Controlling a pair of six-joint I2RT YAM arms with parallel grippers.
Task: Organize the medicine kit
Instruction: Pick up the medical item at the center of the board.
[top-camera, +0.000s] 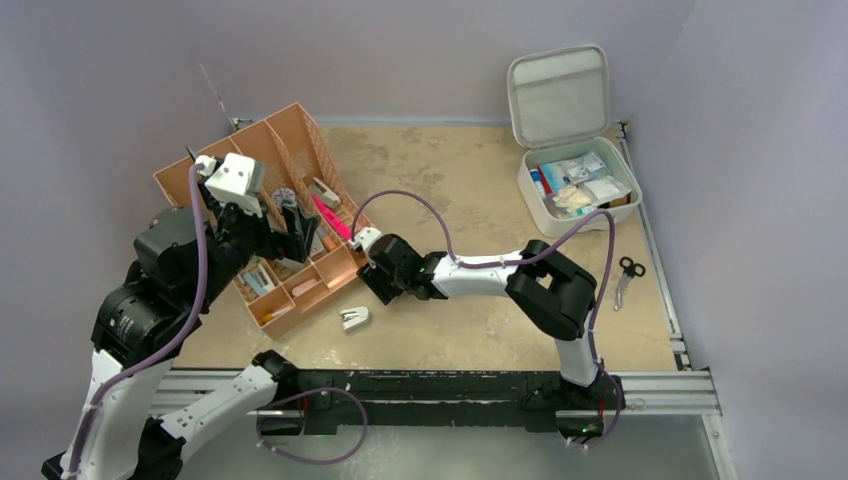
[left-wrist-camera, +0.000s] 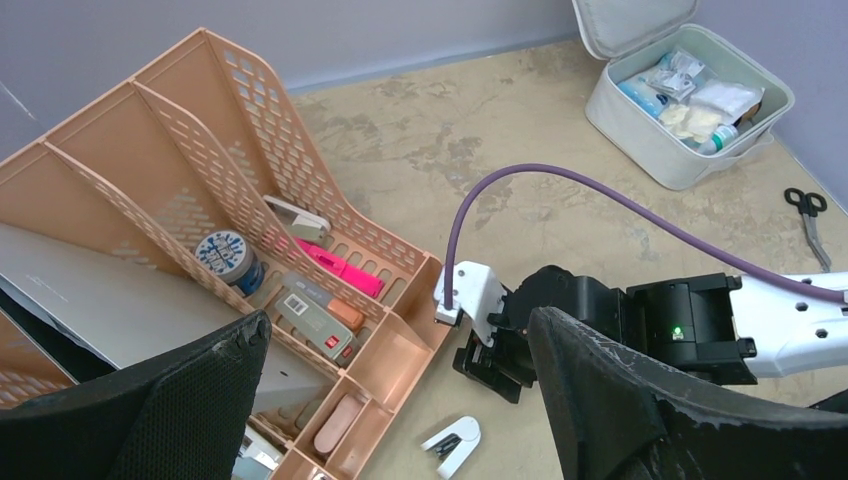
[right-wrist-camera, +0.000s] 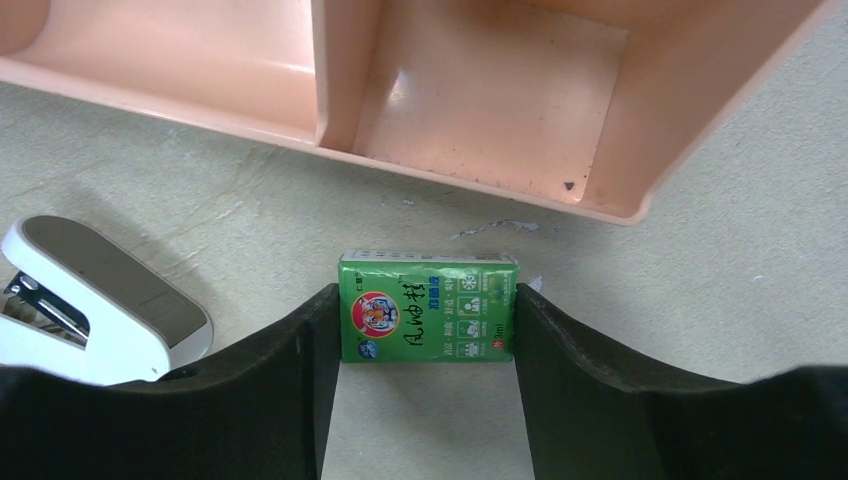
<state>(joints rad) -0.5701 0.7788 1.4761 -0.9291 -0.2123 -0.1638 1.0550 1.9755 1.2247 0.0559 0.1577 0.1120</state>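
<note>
The light grey medicine kit (top-camera: 527, 196) stands open at the back right, lid (top-camera: 560, 95) upright, with several packets inside; it also shows in the left wrist view (left-wrist-camera: 650, 140). My right gripper (top-camera: 372, 285) is low at the table beside the near corner of the tan-orange organizer tray (top-camera: 270, 150). In its wrist view the right gripper (right-wrist-camera: 424, 300) is closing on a small green medicine box (right-wrist-camera: 428, 320), a finger touching each side. My left gripper (left-wrist-camera: 398, 322) is open and empty, hovering above the tray (left-wrist-camera: 150, 150).
A white stapler (top-camera: 354, 318) lies on the table just in front of the tray, left of the right gripper (right-wrist-camera: 90, 300). Black scissors (top-camera: 626, 278) lie at the right edge. The tray holds a pink marker (left-wrist-camera: 338, 268), a tape roll (left-wrist-camera: 225, 255) and small items.
</note>
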